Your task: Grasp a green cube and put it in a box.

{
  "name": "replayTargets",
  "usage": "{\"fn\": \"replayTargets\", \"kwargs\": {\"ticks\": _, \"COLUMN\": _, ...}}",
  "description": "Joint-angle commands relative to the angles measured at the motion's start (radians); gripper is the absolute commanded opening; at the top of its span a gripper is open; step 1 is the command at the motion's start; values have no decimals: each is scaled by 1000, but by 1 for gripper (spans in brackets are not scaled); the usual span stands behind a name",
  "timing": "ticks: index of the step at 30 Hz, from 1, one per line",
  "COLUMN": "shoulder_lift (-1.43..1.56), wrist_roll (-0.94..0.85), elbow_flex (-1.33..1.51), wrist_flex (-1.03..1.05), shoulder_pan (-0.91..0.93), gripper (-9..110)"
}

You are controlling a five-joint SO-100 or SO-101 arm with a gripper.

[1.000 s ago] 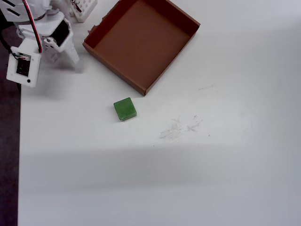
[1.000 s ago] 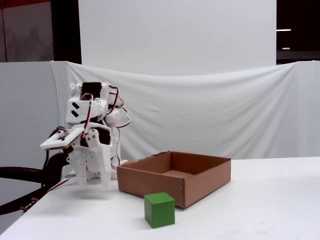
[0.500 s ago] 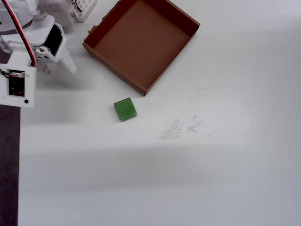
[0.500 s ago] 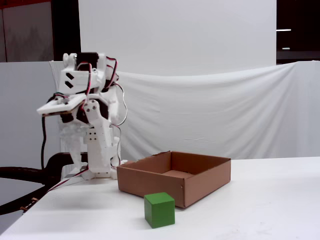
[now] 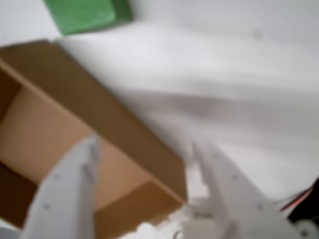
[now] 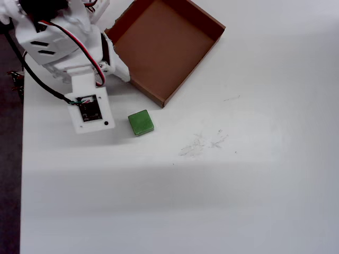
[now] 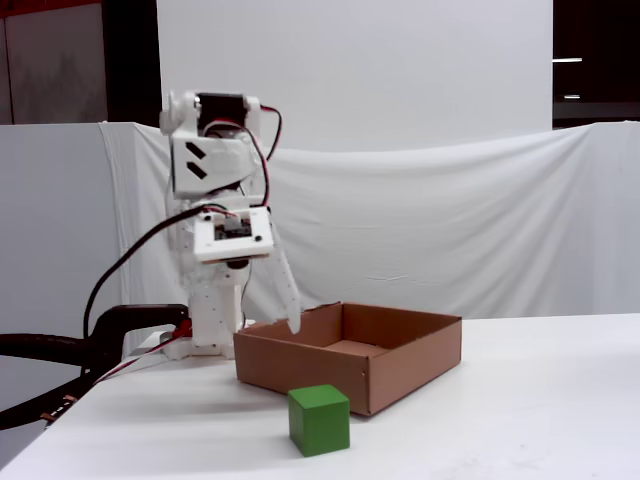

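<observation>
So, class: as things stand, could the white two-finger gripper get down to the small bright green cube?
Probably yes: the cube sits alone on the white table, clear of the brown cardboard box, and the gripper is open.

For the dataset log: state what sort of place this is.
Most likely a makeshift robot test bench, not a home: a bare white table, a white sheet backdrop, and a small white arm with exposed red and black wires.

Even, bright light falls on the white table point(image 6: 222, 201), with soft bands of shadow across it. The wrist view is heavily blurred; overhead and fixed views are sharp.
</observation>
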Motion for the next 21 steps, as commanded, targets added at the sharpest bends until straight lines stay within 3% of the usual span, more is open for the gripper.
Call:
{"fn": "replayTargets", "kwargs": {"ticks": 1, "shoulder_lift": -15, "wrist_roll": -12, "elbow_flex": -71, "wrist_flex": -12, "shoulder_pan": -25, "gripper": 27}}
{"fn": "replayTargets", "kwargs": {"ticks": 21, "shoulder_lift": -285, "wrist_roll": -25, "elbow_flex": -307, "wrist_flex": -48, "shoulder_pan": -8, "gripper": 29}}
